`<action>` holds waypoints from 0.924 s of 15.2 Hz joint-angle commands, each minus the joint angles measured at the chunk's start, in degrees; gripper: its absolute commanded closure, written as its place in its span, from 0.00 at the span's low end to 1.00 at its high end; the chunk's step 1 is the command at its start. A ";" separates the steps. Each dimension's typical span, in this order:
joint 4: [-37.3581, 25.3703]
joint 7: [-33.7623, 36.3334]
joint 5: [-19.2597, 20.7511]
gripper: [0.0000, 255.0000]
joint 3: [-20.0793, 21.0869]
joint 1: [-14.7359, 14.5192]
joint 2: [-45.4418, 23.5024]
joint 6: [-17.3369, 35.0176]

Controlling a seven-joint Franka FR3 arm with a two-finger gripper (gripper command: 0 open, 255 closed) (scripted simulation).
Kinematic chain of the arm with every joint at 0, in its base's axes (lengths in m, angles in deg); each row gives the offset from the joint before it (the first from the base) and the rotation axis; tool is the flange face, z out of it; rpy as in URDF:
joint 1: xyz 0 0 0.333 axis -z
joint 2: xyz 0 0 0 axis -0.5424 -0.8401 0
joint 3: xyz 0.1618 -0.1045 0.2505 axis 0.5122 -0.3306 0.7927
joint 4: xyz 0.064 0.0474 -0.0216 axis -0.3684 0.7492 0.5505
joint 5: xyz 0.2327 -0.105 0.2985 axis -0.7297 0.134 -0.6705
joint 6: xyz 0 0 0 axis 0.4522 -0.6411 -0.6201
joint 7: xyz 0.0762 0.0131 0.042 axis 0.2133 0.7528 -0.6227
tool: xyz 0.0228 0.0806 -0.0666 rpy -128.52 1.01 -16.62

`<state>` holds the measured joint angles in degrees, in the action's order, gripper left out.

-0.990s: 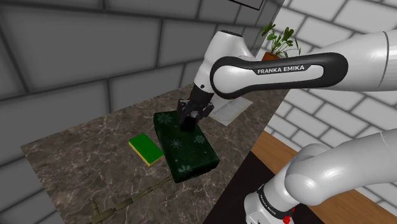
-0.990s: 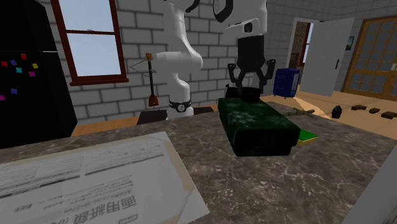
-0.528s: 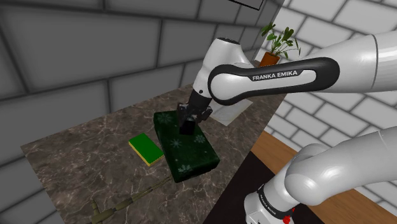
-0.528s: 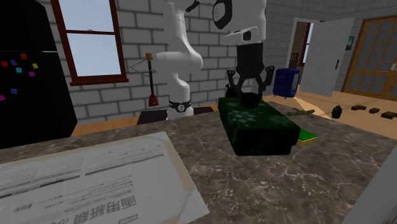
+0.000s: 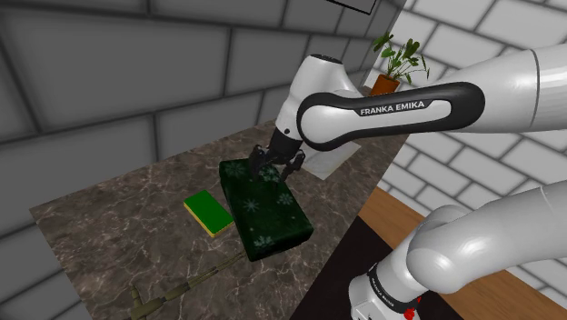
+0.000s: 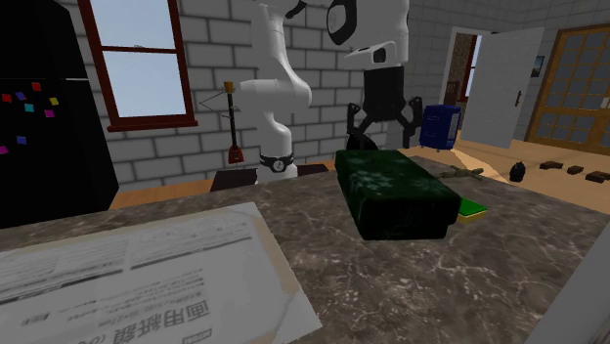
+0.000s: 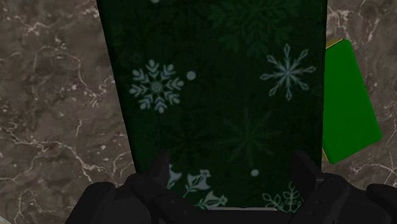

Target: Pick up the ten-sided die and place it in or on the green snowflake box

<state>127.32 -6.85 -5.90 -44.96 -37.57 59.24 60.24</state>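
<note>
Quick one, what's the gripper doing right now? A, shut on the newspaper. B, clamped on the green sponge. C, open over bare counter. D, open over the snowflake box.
D: in the wrist view the gripper has its two fingers standing apart, with the top of the green snowflake box directly beneath them.

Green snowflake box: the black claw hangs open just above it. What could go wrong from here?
1. The open gripper hangs low over one end of the green snowflake box. A careless sideways pull-away could nudge the box toward the green sponge beside it.
2. The die is nowhere to be seen on the dark lid. If dropped near that end, it might roll off onto the marble counter.
</note>
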 commanded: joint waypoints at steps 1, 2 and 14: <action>0.02 -0.01 -0.01 0.00 0.00 0.00 0.00 0.00; -0.02 0.06 -0.01 0.00 0.05 -0.03 -0.04 0.01; -4.17 -0.05 0.49 0.00 -1.51 0.16 4.05 -8.26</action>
